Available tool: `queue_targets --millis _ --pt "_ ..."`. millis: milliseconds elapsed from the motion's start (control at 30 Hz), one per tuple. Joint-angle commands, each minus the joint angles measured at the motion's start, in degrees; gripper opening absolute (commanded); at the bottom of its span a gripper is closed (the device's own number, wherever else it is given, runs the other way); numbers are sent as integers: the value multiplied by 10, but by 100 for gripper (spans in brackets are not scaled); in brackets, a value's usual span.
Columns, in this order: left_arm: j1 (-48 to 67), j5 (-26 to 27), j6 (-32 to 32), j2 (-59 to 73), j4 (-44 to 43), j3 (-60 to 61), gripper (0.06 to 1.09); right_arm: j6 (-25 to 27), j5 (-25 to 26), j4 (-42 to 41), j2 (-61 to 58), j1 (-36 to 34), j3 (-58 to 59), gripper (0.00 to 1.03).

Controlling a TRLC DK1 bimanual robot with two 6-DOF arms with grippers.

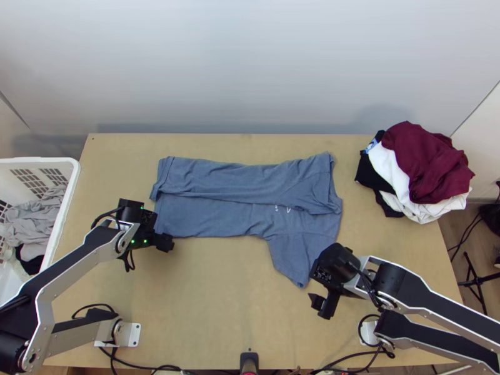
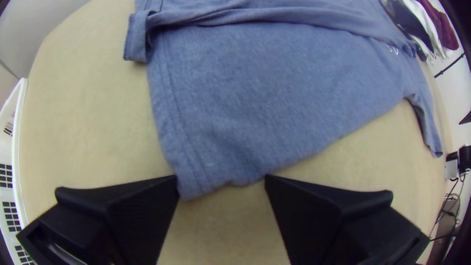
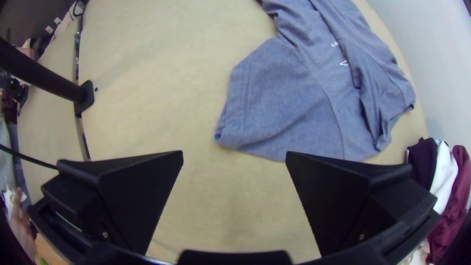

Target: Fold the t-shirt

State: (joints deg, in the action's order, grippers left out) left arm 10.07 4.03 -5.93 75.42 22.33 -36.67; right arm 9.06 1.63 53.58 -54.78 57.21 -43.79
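"Two grippers, and how do they stand?"

"Fingers apart on both. The left gripper (image 1: pixel 160 237) is at the near corner of the hem; I can't tell if it touches. The right gripper (image 1: pixel 315 290) is beside the near sleeve (image 1: pixel 292 256), nothing between its fingers."

"And the blue-grey t-shirt (image 1: pixel 212 219)?"

"Mid-table, hem toward the white laundry basket (image 1: pixel 76 181), far side folded lengthwise over the front, near sleeve sticking out."

"What's past the collar end?"

"A heap of maroon, white and black garments (image 1: pixel 425 165)."
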Motion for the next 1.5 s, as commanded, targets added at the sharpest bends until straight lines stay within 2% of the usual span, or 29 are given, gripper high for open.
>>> queue_targets --millis 0,33,333,500,700,833,933,1233,1267,1300,1367,1400,1467 --pt "17 7 15 14 -24 2 16 3 14 -3 -4 -2 -2 97" --pt "17 7 18 18 -26 -2 10 3 14 -3 -4 -3 -1 97" --pt "6 5 15 12 -17 -24 10 0 15 -41 -4 -3 25 97" --pt "6 5 15 10 -6 -40 10 28 36 -85 -22 45 76 97" --pt "7 4 18 13 -6 -51 10 38 39 -105 -90 86 31 97" --pt "6 4 21 12 -6 -57 10 70 67 -144 -145 86 39 96" --pt "6 1 20 10 -4 -56 10 102 92 -184 -172 84 58 86" --pt "-2 -1 2 -9 6 -53 10 133 107 -184 -181 51 97 85" --pt "-4 -1 0 -8 6 -53 10 142 112 -184 -180 47 103 79" --pt "-4 -1 -1 -7 6 -54 10 157 115 -183 -177 45 109 62" --pt "-5 -1 -5 -5 6 -58 10 176 123 -192 -167 45 113 13" --pt "-5 -1 -6 -4 6 -60 10 182 123 -196 -163 45 111 2" --pt "-6 -1 -9 -3 6 -63 10 185 124 -199 -154 38 100 3"
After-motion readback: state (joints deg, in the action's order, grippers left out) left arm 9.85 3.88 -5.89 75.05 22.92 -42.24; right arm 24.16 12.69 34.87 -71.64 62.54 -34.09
